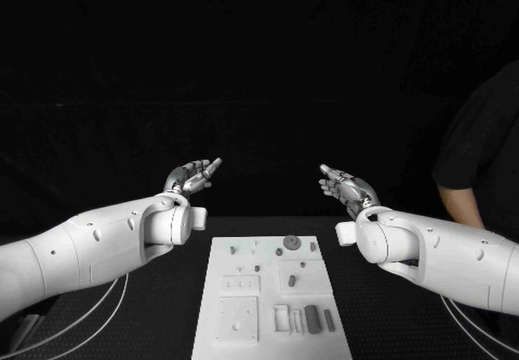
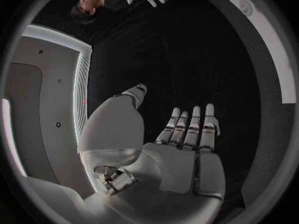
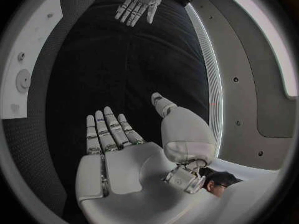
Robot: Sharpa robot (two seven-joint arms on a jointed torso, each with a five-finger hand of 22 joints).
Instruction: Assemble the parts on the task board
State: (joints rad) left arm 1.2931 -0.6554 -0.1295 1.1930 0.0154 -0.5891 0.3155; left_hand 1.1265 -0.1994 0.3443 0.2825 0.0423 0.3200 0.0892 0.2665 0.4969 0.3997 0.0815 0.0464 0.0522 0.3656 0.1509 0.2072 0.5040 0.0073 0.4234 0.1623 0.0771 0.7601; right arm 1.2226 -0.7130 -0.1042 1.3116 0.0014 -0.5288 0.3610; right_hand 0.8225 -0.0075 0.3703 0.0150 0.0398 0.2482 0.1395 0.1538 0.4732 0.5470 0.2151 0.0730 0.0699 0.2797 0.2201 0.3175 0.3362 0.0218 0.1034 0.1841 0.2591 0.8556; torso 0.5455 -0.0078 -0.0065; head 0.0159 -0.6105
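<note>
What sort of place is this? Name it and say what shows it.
Probably a robotics lab test bench. A white task board with small grey parts lies on a black table against black backdrop, and both hands, left hand and right hand, hang open above it.

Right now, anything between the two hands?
Nothing. In the head view the left hand and right hand are raised, both open, bare dark gap between; the task board lies nearer the robot.

Cut off and too small to tell

The task board (image 1: 271,300) is cut by the bottom edge; its small parts (image 1: 292,241) are perhaps round, too small to tell.
</note>
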